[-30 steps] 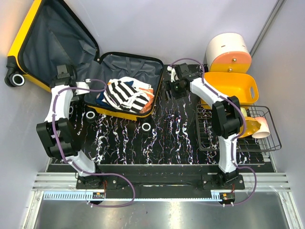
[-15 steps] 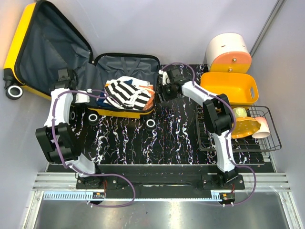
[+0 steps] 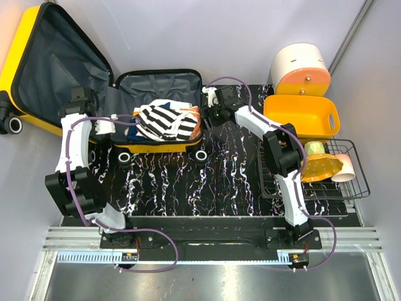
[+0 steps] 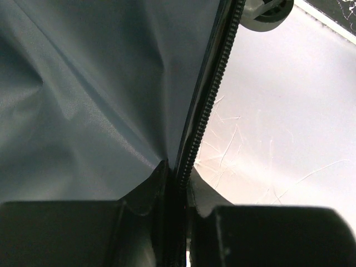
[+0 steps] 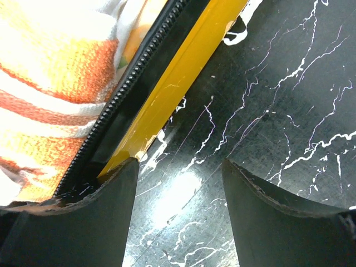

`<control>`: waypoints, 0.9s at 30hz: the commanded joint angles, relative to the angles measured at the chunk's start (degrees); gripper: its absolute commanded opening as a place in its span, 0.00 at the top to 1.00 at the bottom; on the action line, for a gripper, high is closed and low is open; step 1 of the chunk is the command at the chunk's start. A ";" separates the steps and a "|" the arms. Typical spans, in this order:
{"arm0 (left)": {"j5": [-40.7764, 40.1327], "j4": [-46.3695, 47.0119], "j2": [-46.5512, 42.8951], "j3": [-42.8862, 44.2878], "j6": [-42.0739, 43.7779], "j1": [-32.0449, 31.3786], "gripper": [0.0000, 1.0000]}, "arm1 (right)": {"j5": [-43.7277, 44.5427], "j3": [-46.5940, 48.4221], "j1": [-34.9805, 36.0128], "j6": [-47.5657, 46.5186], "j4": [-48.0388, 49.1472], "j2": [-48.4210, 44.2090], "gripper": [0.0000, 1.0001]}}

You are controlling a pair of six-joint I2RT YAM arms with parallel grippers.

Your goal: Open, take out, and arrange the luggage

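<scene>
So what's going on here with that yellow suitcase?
The luggage lies open on the table, with folded clothes in its base. The left gripper is pinched shut on the zipper rim of the opened lid. The right gripper stands open beside the base's right side, gripping nothing. The clothes are not yet lifted out.

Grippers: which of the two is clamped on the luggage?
The left gripper: it is pinched shut on the zip edge of the luggage. The right gripper stands open beside the yellow shell, holding nothing.
</scene>
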 commanded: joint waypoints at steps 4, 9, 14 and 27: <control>-2.43 9.93 -4.06 7.42 -7.49 0.24 0.98 | -7.69 5.08 8.62 1.75 8.06 1.53 0.28; -0.85 10.10 -4.33 7.33 -8.81 0.33 0.80 | -9.18 6.58 9.85 2.81 8.41 1.89 0.29; 1.35 10.10 -5.47 6.72 -9.33 0.24 0.48 | -9.28 4.39 10.64 5.18 9.47 0.22 0.29; 11.80 0.72 -14.43 4.42 -13.19 -2.39 0.06 | -4.10 -3.26 7.84 3.42 8.59 -10.23 0.14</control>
